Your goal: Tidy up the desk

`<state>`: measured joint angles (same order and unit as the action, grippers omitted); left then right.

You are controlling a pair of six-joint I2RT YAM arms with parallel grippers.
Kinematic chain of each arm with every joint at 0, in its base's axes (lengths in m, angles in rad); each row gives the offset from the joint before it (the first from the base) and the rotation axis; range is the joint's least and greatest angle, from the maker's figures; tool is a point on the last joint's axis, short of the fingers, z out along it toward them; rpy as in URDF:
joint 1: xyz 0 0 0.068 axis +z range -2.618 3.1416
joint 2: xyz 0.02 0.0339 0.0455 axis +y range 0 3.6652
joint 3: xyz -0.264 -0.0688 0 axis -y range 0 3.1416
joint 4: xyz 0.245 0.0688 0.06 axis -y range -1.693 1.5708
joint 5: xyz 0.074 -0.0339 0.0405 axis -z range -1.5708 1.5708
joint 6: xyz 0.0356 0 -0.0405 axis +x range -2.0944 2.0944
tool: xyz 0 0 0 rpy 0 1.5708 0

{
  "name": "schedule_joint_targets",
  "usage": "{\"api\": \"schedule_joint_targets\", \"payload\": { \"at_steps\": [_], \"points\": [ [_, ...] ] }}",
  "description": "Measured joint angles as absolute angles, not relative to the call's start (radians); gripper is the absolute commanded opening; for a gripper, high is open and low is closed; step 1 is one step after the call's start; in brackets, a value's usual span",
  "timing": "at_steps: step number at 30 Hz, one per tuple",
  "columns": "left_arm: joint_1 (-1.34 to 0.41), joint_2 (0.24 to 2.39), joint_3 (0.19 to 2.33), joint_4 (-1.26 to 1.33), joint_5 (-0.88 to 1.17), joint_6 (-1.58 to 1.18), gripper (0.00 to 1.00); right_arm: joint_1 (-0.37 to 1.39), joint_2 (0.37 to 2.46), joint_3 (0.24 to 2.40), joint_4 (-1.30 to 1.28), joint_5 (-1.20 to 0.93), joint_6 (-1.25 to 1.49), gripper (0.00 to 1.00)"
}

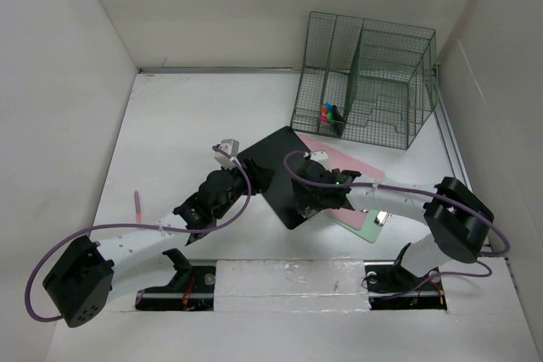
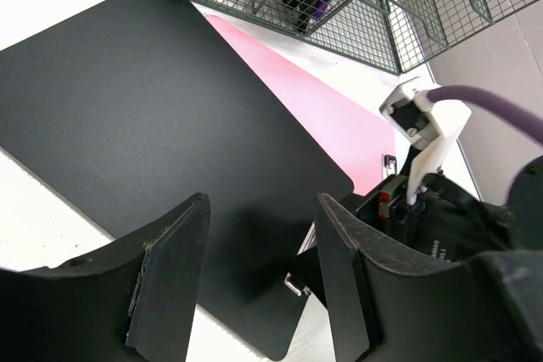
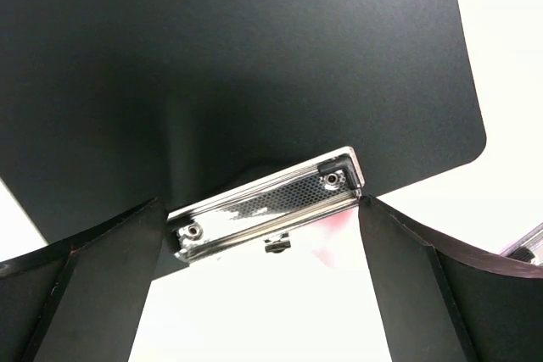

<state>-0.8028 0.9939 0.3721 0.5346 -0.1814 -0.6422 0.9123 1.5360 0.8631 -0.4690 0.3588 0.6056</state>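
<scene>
Counter [image 1: 170, 125]: matte white, flat, walled in white, spanning the whole view under both arms and bearing everything listed. Right fingers [image 3: 441, 294]: spread to their widest, empty, one either side of the metal clip [image 3: 267, 201] of the black clipboard [image 3: 254, 57]. The clip lies squarely between them at the board's near right end, and the board's long axis runs away from them toward the far left. Left fingers [image 2: 170, 286]: part spread, holding nothing, poised over the board's left edge, farther from the clip. The right arm is judged better placed for a grip at the clip. Black clipboard: thin, matte, round-cornered, at mid-counter, skewed to the counter's edges, overlapping a pink board [image 1: 352, 163]. Beyond, far right: green mesh rack [image 1: 365, 74], markers [image 1: 329, 114] standing in one compartment.
</scene>
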Motion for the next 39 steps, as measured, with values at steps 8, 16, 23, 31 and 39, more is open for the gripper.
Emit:
{"api": "schedule_joint_targets", "payload": {
  "at_steps": [8,16,23,31,39],
  "points": [
    [-0.803,1.000,0.372,0.536,-0.173,-0.645,0.47,0.912,1.515,0.863,-0.460,0.345,0.561,1.00],
    [-0.803,1.000,0.372,0.541,-0.167,-0.645,0.46,0.910,1.536,0.882,-0.472,0.387,0.586,0.81],
    [-0.803,1.008,0.372,0.543,-0.160,-0.645,0.46,0.805,1.502,0.859,-0.485,0.381,0.645,0.54],
    [-0.803,1.013,0.372,0.543,-0.158,-0.645,0.46,0.778,1.476,0.840,-0.490,0.356,0.655,0.40],
    [-0.803,1.017,0.372,0.550,-0.156,-0.645,0.45,0.786,1.444,0.823,-0.488,0.299,0.662,0.41]
  ]
}}
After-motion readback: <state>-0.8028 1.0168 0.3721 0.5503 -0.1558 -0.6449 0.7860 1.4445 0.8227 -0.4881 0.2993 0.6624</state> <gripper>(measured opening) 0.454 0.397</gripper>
